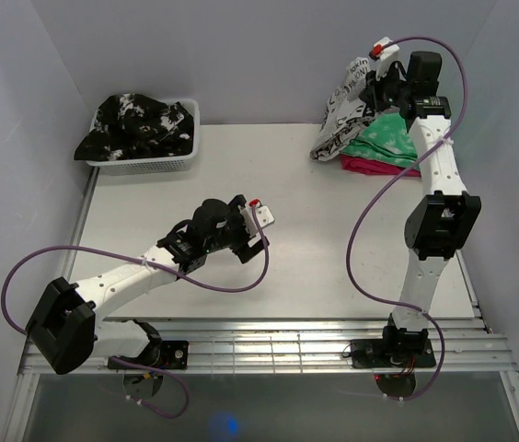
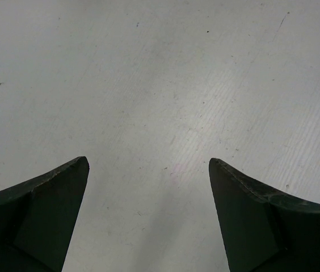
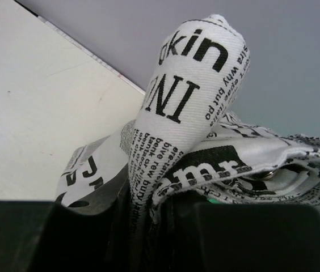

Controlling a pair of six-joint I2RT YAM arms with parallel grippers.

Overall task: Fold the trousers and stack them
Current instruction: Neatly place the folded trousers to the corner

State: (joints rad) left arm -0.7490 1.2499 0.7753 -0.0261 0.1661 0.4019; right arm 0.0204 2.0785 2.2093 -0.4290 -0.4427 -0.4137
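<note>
The trousers (image 1: 347,110) are held at the far right corner of the table (image 1: 315,258), bunched and partly lifted. A rolled fold of the printed cloth (image 3: 194,102) is clamped in the right jaws. The lower end is draped onto a folded green-and-white cloth (image 1: 388,143), under which a pink layer (image 1: 370,166) shows. The left jaws are spread wide apart over bare table near the middle, and nothing is gripped in them.

Several failures can be foreseen. Only a narrow fold appears to be pinched, so the cloth could slip out or unroll if it is lifted higher, and the fold would be lost. If the trousers are dragged sideways, the green cloth beneath (soft, and seemingly loose) could be pulled askew or off the right edge. A release from this height would probably leave a heap rather than a flat stack.

How neatly the trousers are folded cannot be judged, since much of them is hidden behind the right arm. The jaw tips are buried in cloth in the wrist view. A black garment (image 1: 135,124) lies in a basket (image 1: 149,166) at the far left corner, and its shape is unclear.
</note>
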